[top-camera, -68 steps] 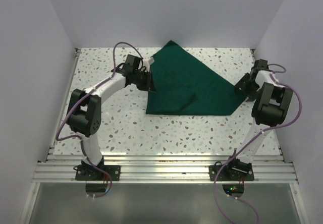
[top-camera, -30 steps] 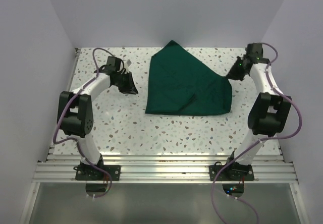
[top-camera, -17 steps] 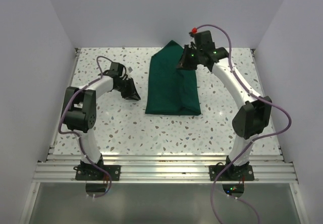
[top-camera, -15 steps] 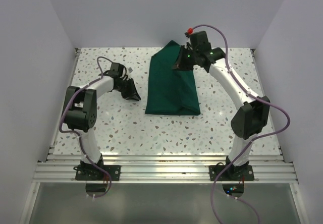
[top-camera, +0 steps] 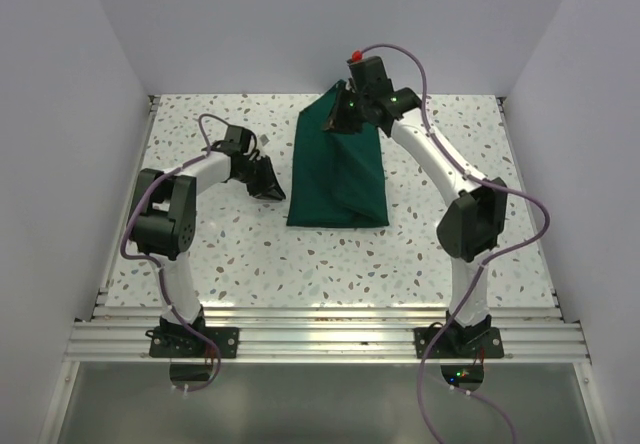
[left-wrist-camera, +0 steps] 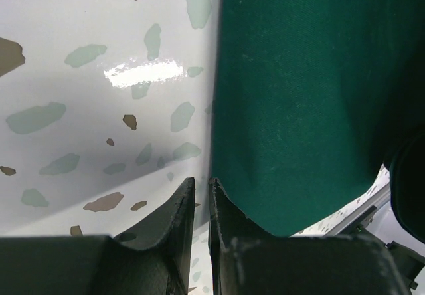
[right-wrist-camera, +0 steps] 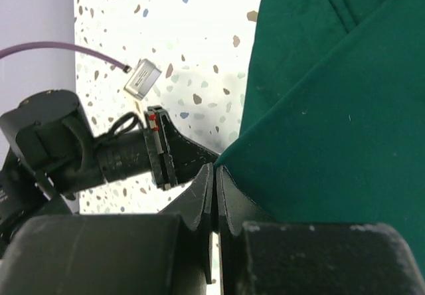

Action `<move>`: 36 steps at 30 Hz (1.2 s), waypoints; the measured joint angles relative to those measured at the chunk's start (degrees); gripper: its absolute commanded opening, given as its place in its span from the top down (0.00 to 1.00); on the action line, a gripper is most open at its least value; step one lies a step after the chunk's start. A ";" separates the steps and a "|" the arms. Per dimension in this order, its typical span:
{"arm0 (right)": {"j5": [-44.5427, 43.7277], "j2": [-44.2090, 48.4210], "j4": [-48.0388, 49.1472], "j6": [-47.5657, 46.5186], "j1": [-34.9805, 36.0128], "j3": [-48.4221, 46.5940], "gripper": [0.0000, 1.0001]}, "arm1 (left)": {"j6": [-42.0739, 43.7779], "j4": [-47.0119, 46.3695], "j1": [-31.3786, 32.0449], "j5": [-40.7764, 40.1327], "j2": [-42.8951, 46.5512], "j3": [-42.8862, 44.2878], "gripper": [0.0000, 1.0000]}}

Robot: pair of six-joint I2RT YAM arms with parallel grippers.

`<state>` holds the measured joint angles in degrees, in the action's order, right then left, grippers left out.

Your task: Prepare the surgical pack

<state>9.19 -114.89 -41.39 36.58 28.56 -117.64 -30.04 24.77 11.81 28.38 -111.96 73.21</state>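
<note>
We see plain white walls [top-camera: 300, 24] on 3 sides. The table [top-camera: 430, 234] is white w/ lots of little grey & brown specks, & a metal rail [top-camera: 330, 336] runs along its near edge. The green cloth [top-camera: 335, 179] lies in the mid of the table, folded into a tall shape w/ a pointy far end. The right gripper [top-camera: 342, 119] is up at that far end, fingers squeezed tight on a cloth edge. The left gripper [top-camera: 268, 184] sits low just beside the cloth's left edge, fingers a tiny bit apart, holding nothing.
</note>
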 measured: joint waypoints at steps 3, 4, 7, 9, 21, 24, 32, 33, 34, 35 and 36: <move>-1.14 -1.51 0.24 1.09 0.20 -1.01 1.00 | -0.42 0.00 0.00 -0.02 0.00 0.00 0.83; -1.25 -1.97 0.33 1.46 0.28 -1.01 1.00 | -0.42 0.00 0.00 -0.04 0.00 0.00 0.83; -1.18 -3.85 0.98 2.47 0.76 -1.16 1.00 | -0.42 -0.04 0.00 -0.04 0.00 -0.07 0.83; -1.11 -5.44 1.42 2.95 1.25 -1.44 1.00 | -0.42 -0.13 0.00 -0.04 0.00 -0.28 0.83; -1.09 -11.58 2.97 4.74 4.13 -2.49 1.00 | -0.42 -0.15 0.00 0.00 0.00 -1.07 0.83; -1.01 -13.20 3.02 5.07 4.46 -3.32 1.00 | -0.42 -0.17 0.00 0.02 0.00 -1.07 0.83; -0.92 -15.93 2.36 5.46 6.03 -5.14 1.00 | -0.42 -0.31 0.00 0.04 0.00 -1.40 0.78; -0.92 -16.52 2.16 5.44 6.23 -5.79 1.00 | -0.42 -0.31 0.00 0.02 0.00 -1.44 0.76; -0.92 -17.11 1.97 5.42 6.36 -6.36 1.00 | -0.42 -0.28 0.00 0.02 0.00 -1.44 0.76; -0.92 -17.53 1.99 5.44 6.47 -6.51 1.00 | -0.42 -0.28 -0.02 0.02 0.00 -1.44 0.75; -0.94 -17.84 1.92 5.44 6.56 -6.54 1.00 | -0.42 -0.31 -0.02 0.02 0.00 -1.44 0.75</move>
<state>8.25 -132.73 -39.46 42.02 35.11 -124.18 -30.46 24.47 11.79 28.40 -111.96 71.77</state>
